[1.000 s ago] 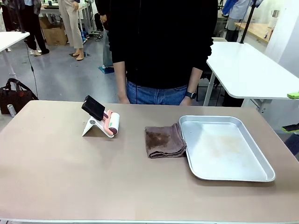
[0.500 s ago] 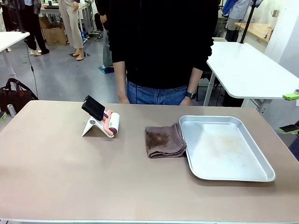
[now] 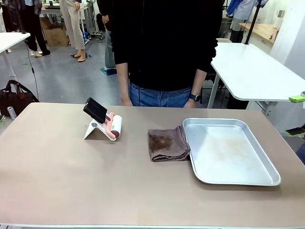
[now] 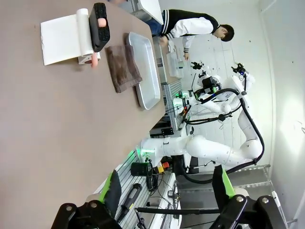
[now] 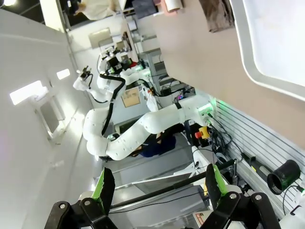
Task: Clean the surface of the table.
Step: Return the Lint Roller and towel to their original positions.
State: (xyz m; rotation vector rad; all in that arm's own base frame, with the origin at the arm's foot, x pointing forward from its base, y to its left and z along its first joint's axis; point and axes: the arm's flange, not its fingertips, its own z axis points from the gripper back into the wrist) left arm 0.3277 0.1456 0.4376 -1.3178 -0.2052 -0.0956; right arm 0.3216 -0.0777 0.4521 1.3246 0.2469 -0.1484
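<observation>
The tan-brown table [image 3: 71, 181] stretches across the front view. On it lies a folded brown cloth [image 3: 167, 144] that touches the left rim of a silver tray [image 3: 267, 180]. My right gripper [image 3: 295, 115] stands open at the picture's right edge, beyond the table's end, with nothing between its green pads. In the right wrist view the right gripper [image 5: 158, 186] is open, with the table [image 5: 200, 47] and the tray's rim at the upper right. My left gripper [image 4: 167, 188] is also open and empty, off the table [image 4: 47, 124] edge. The cloth [image 4: 123, 67] lies far from it.
A black object [image 3: 106, 121] rests on a white stand at the back left, with a pink-and-white roller beside it. A person in a black top [image 3: 164, 47] stands at the far edge, hands down. A white table [image 3: 257, 71] stands behind on the right, and a bag [image 3: 14, 98] sits on the floor.
The right gripper's fingertips at the right edge have shifted slightly. Nothing on the table has moved.
</observation>
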